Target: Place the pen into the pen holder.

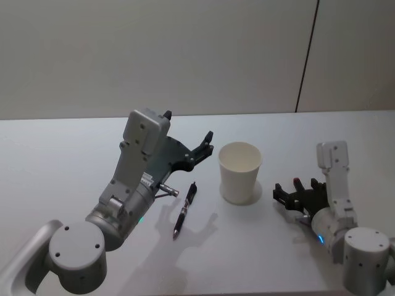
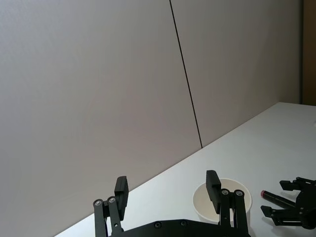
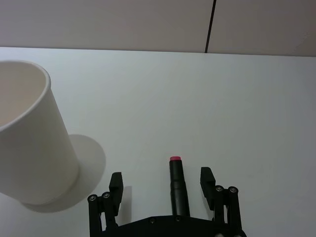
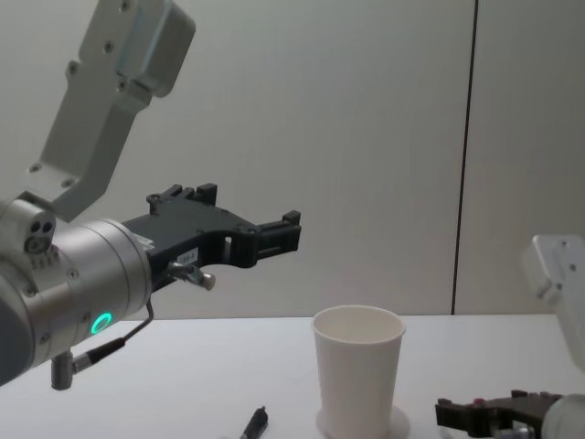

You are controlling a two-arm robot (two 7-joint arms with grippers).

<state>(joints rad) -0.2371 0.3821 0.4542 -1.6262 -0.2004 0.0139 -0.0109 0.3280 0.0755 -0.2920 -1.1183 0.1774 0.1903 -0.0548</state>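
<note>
Bare desk (image 1: 74, 154) surrounds the pen (image 1: 185, 209), which lies clear of the pen holder (image 1: 240, 172) at its 8 o'clock. The holder's mouth is open to approach from above. The left end effector (image 1: 202, 148), fingers spread, hangs raised at 10 o'clock; the right end effector (image 1: 289, 192), fingers apart, crowds the desk near the holder at 4 o'clock

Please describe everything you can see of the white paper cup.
The pen holder is a plain white paper cup, tapered, with a rolled rim. It stands upright on the table and looks empty. A pen lies apart on its left. The open left gripper hovers higher at its left, the open right gripper low on its right; neither touches it.
</note>
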